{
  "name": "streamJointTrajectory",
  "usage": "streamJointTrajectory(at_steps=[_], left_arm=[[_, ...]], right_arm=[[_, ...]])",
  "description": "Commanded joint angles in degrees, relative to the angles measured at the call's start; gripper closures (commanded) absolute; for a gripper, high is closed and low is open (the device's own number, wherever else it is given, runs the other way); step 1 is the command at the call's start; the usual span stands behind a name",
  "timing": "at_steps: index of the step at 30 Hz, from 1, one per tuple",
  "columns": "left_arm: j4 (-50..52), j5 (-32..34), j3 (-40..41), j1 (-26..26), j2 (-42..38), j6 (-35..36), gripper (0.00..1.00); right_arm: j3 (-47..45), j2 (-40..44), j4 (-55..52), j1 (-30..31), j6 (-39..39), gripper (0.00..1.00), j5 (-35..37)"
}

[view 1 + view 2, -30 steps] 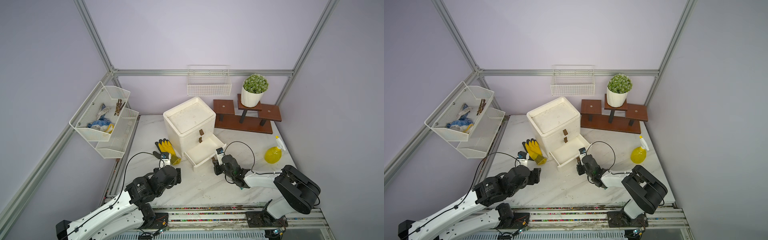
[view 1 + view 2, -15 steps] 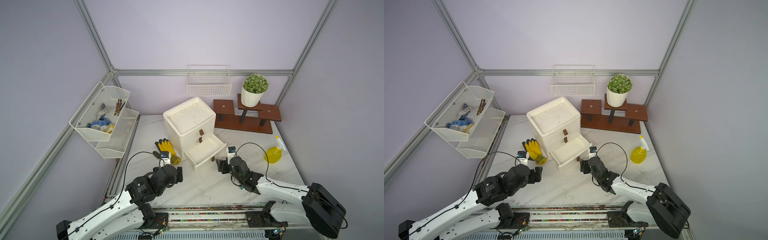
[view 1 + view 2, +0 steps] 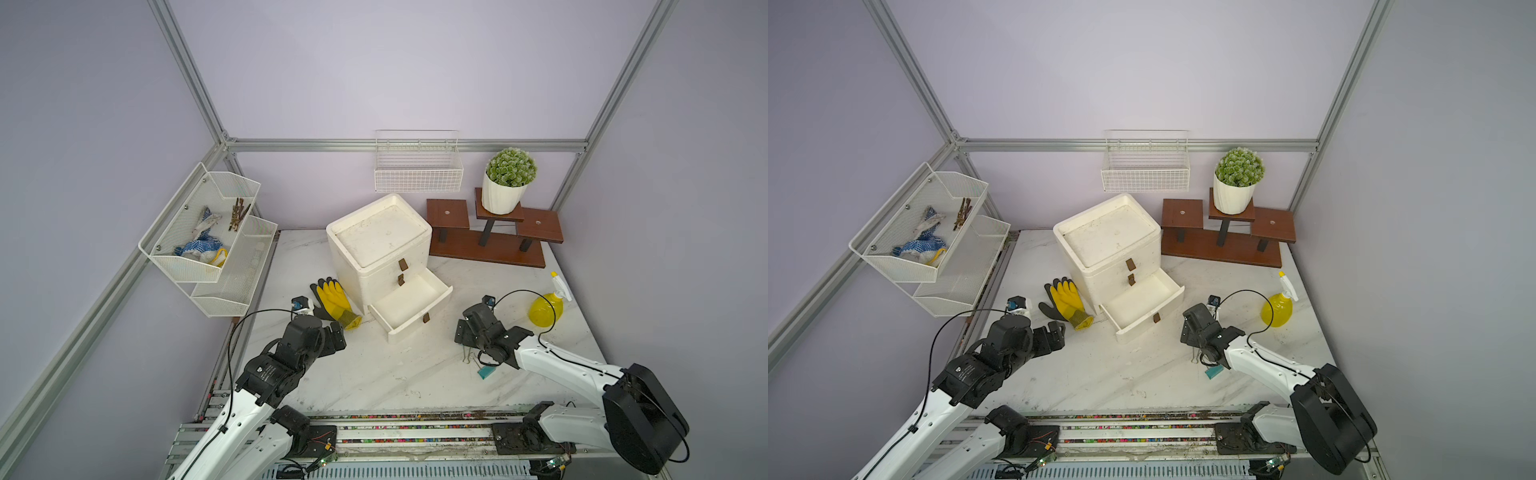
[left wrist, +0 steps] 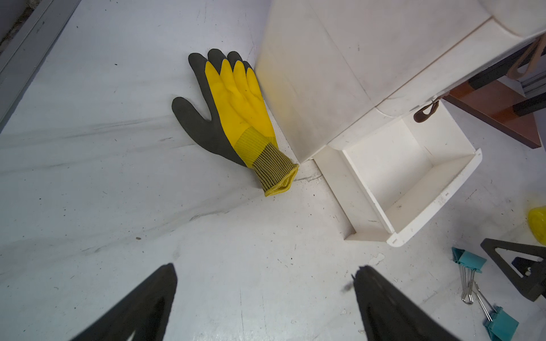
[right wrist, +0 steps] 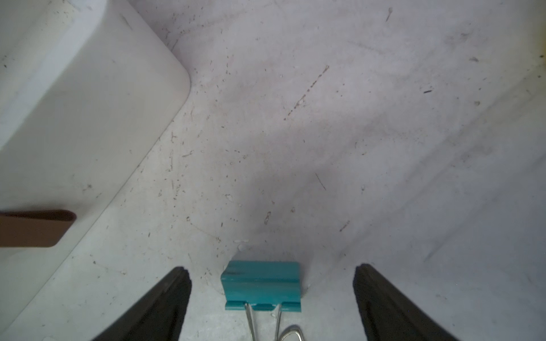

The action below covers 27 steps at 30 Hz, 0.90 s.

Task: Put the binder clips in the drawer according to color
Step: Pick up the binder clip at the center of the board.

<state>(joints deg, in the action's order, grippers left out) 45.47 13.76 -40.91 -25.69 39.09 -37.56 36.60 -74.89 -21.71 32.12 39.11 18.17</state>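
Since a second ago my right claw (image 5: 271,267) has come away from the front of the drawer (image 3: 365,282) and moved sideways to the right, its fingers spreading from shut to wide open. The bottom drawer (image 3: 403,330) stands pulled out with nothing that I can see inside. My left claw (image 4: 266,266) has hardly shifted; it hangs open and empty over bare table, with the yellow glove (image 4: 236,109) ahead of it. What matters now sits right at my right claw: a teal binder clip (image 5: 261,280) lies on the table between its two spread fingers, touching neither, level with their tips. Its long axis runs along the way the claw points, teal body leading and wire handles trailing back toward my wrist, so I judge the fingers would close on the two short ends of the body. How high the claw hangs above it I cannot tell. A second teal clip (image 4: 500,323) lies just behind the first, nearer my base, their wire handles crossing. The open drawer is ahead and to the left of this claw, close by. My right arm is plainly the nearer; the left claw is well apart, beyond the drawer's other side. No yellow or blue clips show anywhere.
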Motion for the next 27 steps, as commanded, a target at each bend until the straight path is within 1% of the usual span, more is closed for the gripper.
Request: streamJointTrajectory(at_steps=[1, 5, 10, 14, 17, 20, 22, 23, 25, 27], left_arm=[[-1.4, -3.8, -1.2, 2.3, 0.8, 2.3, 0.03], [-1.4, -7.1, -1.9, 6.0, 0.9, 3.3, 0.02], [-0.6, -11.8, -3.1, 9.9, -0.3, 3.5, 0.03], [-0.1, -12.5, -3.3, 10.3, -0.9, 3.8, 0.03], [0.3, -12.7, -4.2, 10.5, -0.4, 4.4, 0.03], [1.4, -12.5, -5.6, 10.7, -0.1, 5.4, 0.03], [1.4, -12.9, -6.0, 10.7, -0.2, 6.0, 0.03], [1.1, -13.2, -6.0, 10.8, -0.3, 6.3, 0.03], [0.7, -13.5, -6.1, 10.8, -0.3, 7.0, 0.03], [0.4, -13.6, -6.0, 10.9, -0.6, 7.6, 0.04]], right_arm=[[4.0, -4.6, -3.5, -0.3, -3.3, 0.11, -2.7], [5.9, -8.9, -4.0, -0.2, -3.9, 0.13, -4.4], [4.7, -7.9, -5.7, -0.1, -0.9, 0.16, -2.7], [3.3, -8.3, -4.0, 0.4, -0.6, 0.18, -4.2], [3.9, -10.6, -4.0, 0.4, -0.3, 0.22, -4.0], [3.0, -10.3, -3.8, 0.4, 0.3, 0.27, -2.9], [2.3, -9.7, -2.8, 0.4, 0.3, 0.32, -2.9], [2.3, -9.6, -2.7, 0.4, 0.2, 0.39, -3.0], [2.6, -9.5, -2.8, 0.4, 0.1, 0.48, -3.1], [2.8, -8.5, -3.0, 0.6, -0.1, 0.60, -2.5]])
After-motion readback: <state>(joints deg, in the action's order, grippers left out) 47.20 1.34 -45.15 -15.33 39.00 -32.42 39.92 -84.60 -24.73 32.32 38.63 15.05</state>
